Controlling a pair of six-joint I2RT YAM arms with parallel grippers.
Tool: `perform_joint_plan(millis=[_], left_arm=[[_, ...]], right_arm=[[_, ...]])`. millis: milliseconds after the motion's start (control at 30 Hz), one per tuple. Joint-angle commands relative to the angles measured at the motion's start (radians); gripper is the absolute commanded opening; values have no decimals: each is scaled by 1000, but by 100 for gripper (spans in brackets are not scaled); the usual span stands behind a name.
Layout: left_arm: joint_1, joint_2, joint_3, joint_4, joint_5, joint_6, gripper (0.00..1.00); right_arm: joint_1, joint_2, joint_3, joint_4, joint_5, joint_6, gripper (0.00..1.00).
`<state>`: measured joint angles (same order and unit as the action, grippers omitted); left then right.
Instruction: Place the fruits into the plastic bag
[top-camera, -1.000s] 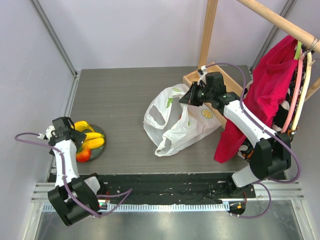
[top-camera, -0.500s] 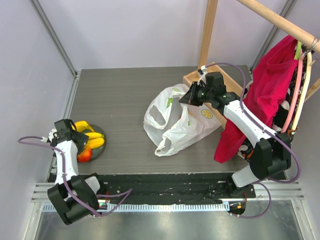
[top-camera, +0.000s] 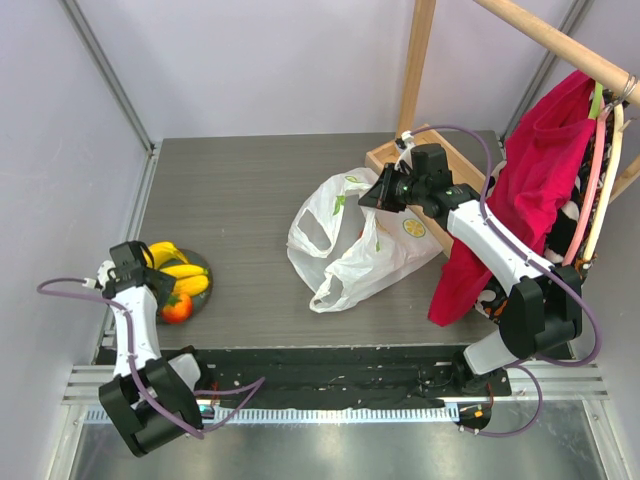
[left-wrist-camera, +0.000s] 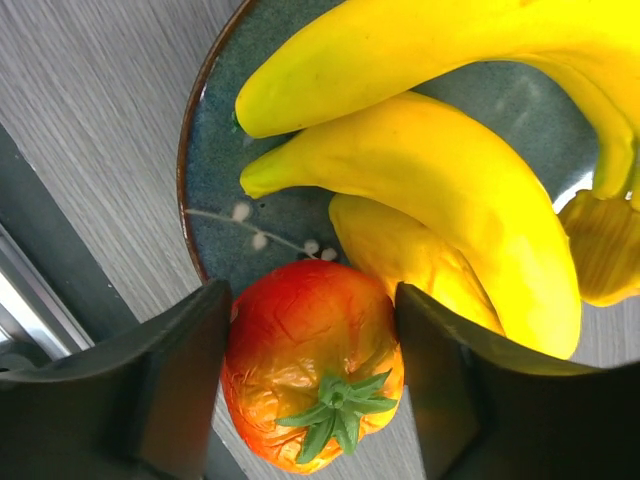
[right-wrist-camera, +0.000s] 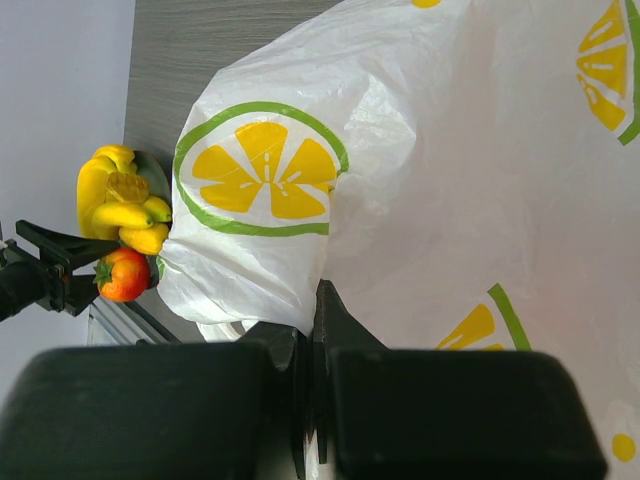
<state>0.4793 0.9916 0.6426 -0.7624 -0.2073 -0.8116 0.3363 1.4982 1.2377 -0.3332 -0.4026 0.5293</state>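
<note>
The red-orange round fruit with a green stalk lies at the near rim of the round grey plate, beside the yellow banana bunch. My left gripper has a finger touching each side of it. From above, the fruit, bananas and left gripper sit at the table's left edge. My right gripper is shut on a fold of the white lemon-print plastic bag and holds its far edge up. The bag lies mid-table; an orange shape shows faintly through it.
A wooden box and an upright wooden post stand behind the bag. A red cloth hangs from a wooden rail on the right, close to my right arm. A wall runs close along the plate's left side.
My left gripper has moved toward the near edge of the plate and come down around the red-orange fruit. The right gripper and bag have not moved.
</note>
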Motion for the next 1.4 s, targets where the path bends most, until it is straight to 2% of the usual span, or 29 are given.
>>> perform_joint_plan(millis=[0,300,533,700,1000,1200,1367], left_arm=[[7,-33,-8,20,9,-18,62],[5,-83,17,-24,16,-34,61],[7,-166,100,-80,-30,-31,59],[5,-166,153,-77,-47,-15,56],[-4,-77,212,29,101,-60,47],[-152,-67,293,55,0,-67,48],[-264,-28,338,74,-1,-93,49]], right_arm=[[-3,-52,32,22,7,-11,1],[-3,-56,29,22,10,-12,1],[-3,-56,29,22,10,-12,1],[-3,-61,35,22,8,-11,1],[-3,-69,28,20,16,-9,1],[-3,-72,26,20,25,-6,1],[-3,-72,23,20,28,-3,1]])
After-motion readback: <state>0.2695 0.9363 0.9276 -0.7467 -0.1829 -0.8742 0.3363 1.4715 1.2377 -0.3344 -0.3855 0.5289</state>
